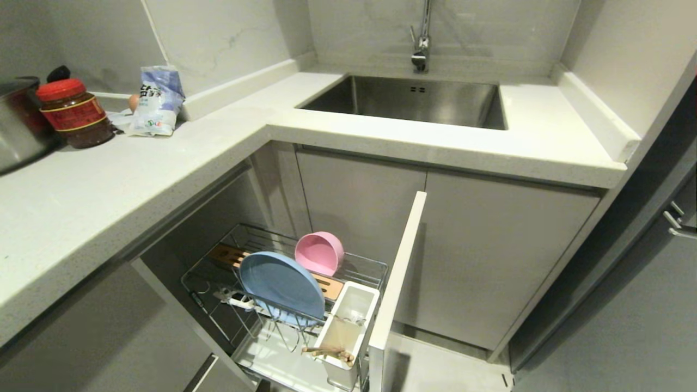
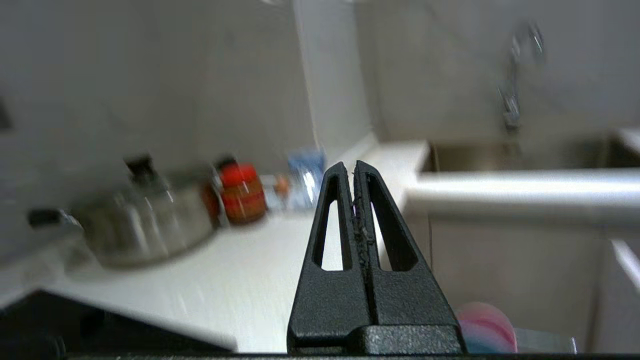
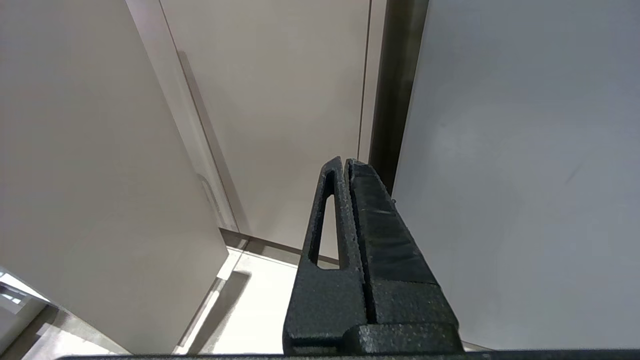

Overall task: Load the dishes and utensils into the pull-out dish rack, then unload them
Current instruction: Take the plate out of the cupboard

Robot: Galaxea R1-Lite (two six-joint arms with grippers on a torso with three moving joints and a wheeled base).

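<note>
- The left gripper [image 2: 350, 166] has its two black fingers pressed together with nothing between them; it points roughly level out over the white countertop [image 2: 240, 280], toward the corner of the wall.
- Beyond its tips on that counter stand a steel pot [image 2: 145, 220], a red-lidded jar [image 2: 242, 192] and a blue-and-white bag [image 2: 305, 177] (all blurred in the left wrist view).
- The right gripper [image 3: 346, 161] is likewise clenched on nothing, aimed at plain grey cabinet doors [image 3: 280, 100] low by the floor.
- Neither arm shows in the head view.
- The pull-out dish rack [image 1: 305, 305] stands drawn out from under the counter, its light-grey front panel [image 1: 397, 272] at the right.
- The light-blue plate [image 1: 280, 283] stands on edge in the wire basket, just in front of the pink bowl [image 1: 320, 252], which is tipped on its side by the wooden bar [image 1: 332, 287].
- The chopsticks [image 1: 329, 353] stick out of the white utensil cup [image 1: 348, 321] beside the panel.
- The fork cannot be made out clearly.
- The sink [image 1: 414, 100] and tap [image 1: 420, 43] sit in the counter above.
</note>
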